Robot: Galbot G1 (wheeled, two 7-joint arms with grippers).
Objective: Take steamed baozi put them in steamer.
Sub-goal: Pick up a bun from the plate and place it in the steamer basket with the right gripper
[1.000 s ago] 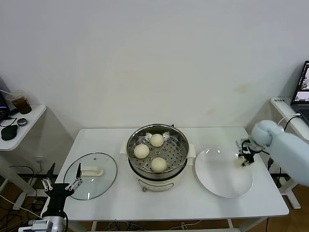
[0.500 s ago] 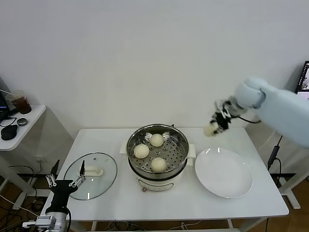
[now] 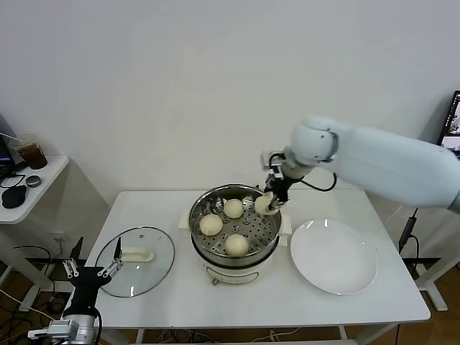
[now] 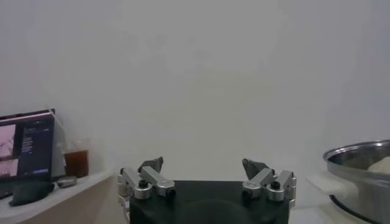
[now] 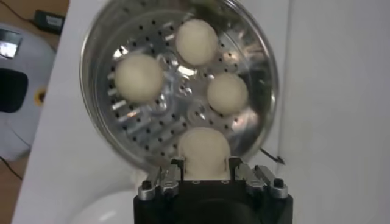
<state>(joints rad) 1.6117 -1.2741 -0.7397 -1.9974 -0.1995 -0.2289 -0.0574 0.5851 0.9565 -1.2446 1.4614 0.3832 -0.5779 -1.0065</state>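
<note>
The steel steamer [image 3: 203,202] stands mid-table on its white base. Three cream baozi lie on its perforated tray [image 3: 259,228]: one at the back [image 3: 233,208], one at the left [image 3: 210,225], one at the front [image 3: 236,244]. My right gripper [image 3: 269,201] is shut on a fourth baozi [image 3: 263,203] and holds it just above the steamer's back right rim. In the right wrist view the held baozi [image 5: 203,151] sits between the fingers, over the tray with the other three [image 5: 139,77]. My left gripper [image 3: 91,269] is open and empty, parked low beside the table's left front corner.
A white plate [image 3: 333,256] lies bare to the right of the steamer. The glass lid [image 3: 135,259] with a white handle lies at the table's left. A side table with a cup [image 3: 30,152] stands far left.
My right gripper has lifted the baozi off the plate's right side and carried it left, through the air, to above the steamer's back right rim. The left arm stays parked.
</note>
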